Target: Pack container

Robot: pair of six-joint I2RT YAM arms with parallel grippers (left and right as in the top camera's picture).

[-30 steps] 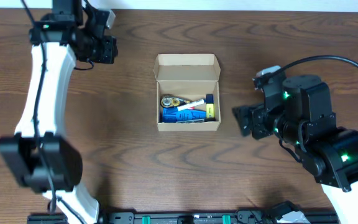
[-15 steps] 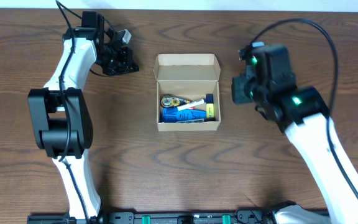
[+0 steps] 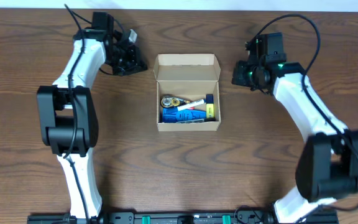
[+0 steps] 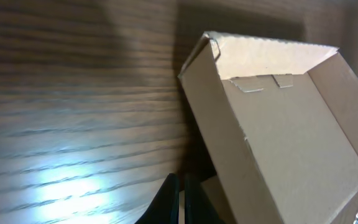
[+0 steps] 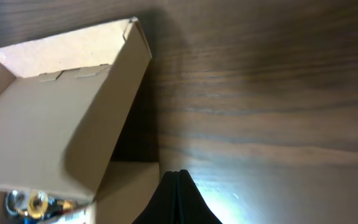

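The container (image 3: pixel 188 121), a small tan cardboard box, sits mid-table with its flap lid (image 3: pixel 187 67) standing open at the back. Inside lie a blue item (image 3: pixel 182 114), a white marker (image 3: pixel 193 104), a yellow piece (image 3: pixel 209 111) and a small roll (image 3: pixel 168 101). My left gripper (image 3: pixel 142 65) is shut and empty, just left of the lid's left edge. My right gripper (image 3: pixel 235 75) is shut and empty, a short way right of the lid. In the left wrist view the lid (image 4: pixel 278 124) fills the right side above the left gripper (image 4: pixel 180 198). The right wrist view shows the lid (image 5: pixel 61 118) left of the right gripper (image 5: pixel 178 194).
Dark wood-grain table (image 3: pixel 272 162) lies all round the box. Both white arms reach in from the near edge, the left arm (image 3: pixel 67 118) along the left side, the right arm (image 3: pixel 309 118) along the right.
The right arm has swung toward the back of the box. The left gripper has moved right to the lid's left edge. The right gripper has come down from beside the box front and closed.
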